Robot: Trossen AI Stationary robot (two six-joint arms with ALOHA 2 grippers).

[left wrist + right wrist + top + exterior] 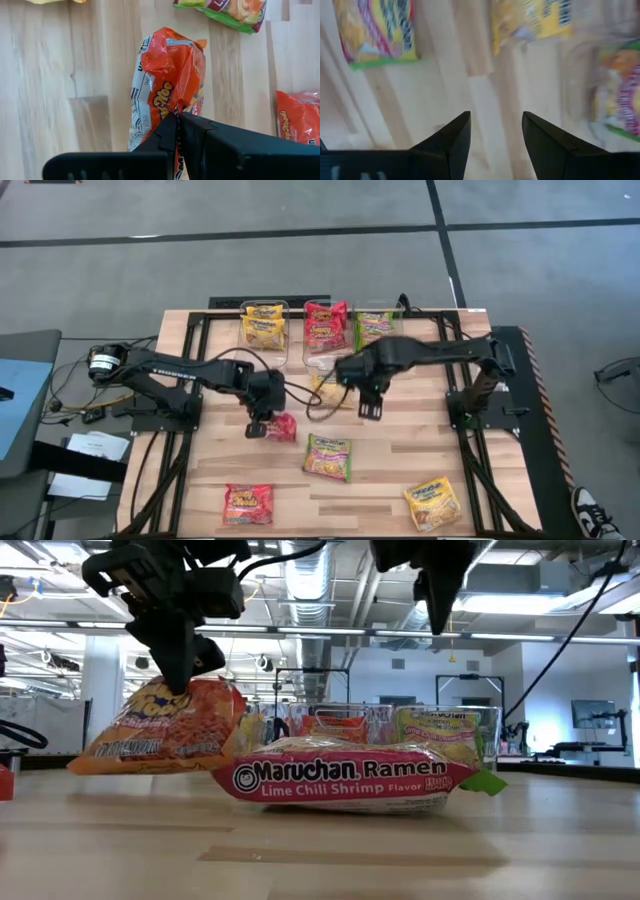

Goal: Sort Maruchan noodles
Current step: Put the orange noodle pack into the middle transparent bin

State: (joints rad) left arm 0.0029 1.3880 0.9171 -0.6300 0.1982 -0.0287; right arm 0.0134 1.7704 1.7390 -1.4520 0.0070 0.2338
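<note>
My left gripper (262, 423) is shut on a red noodle packet (170, 65) left of the table's middle. The same packet (160, 725) shows in the low view hanging under the fingers. My right gripper (496, 135) stands open above bare wood near the middle, pointing down, with nothing between its fingers. A yellow packet (325, 388) lies flat just to the left of it. Flat on the table lie a green packet (328, 457), another red packet (248, 503) and another yellow one (433, 503). My left gripper pinches the red packet between its two fingers near its upper end (172, 107). The fingers come slanting down from above. The packet hangs tilted below them, crumpled where they meet it. Its lower end (110, 755) seems clear of the table.
Three clear bins stand side by side at the far edge: one with yellow packets (264, 308), one with red (325, 306), one with green (376, 310). Bare wood lies between the loose packets. A shoe (595, 515) shows off the table's near right corner.
</note>
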